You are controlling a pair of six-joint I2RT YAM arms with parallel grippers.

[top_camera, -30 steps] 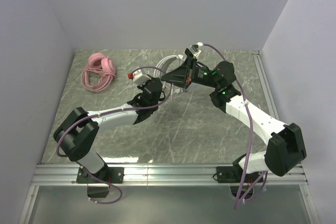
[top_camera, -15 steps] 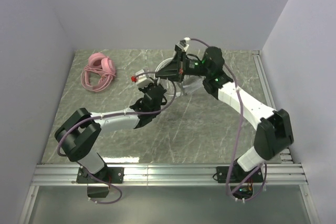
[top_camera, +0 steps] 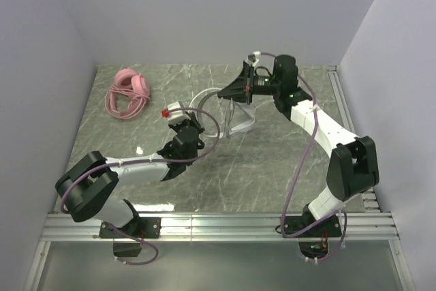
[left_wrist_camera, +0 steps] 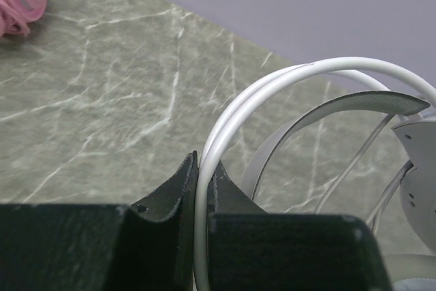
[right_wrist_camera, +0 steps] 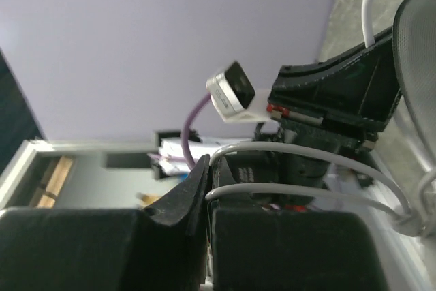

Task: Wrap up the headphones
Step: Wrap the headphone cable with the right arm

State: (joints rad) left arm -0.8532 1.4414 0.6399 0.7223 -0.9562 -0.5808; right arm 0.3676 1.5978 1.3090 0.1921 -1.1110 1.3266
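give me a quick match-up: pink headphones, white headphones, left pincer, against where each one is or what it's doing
1 pink headphones
2 white headphones
3 left pincer

a shut on the white headphones' thin band
b far-left corner of the table
c middle of the table

Pairs: 1-b, 2-c, 3-a
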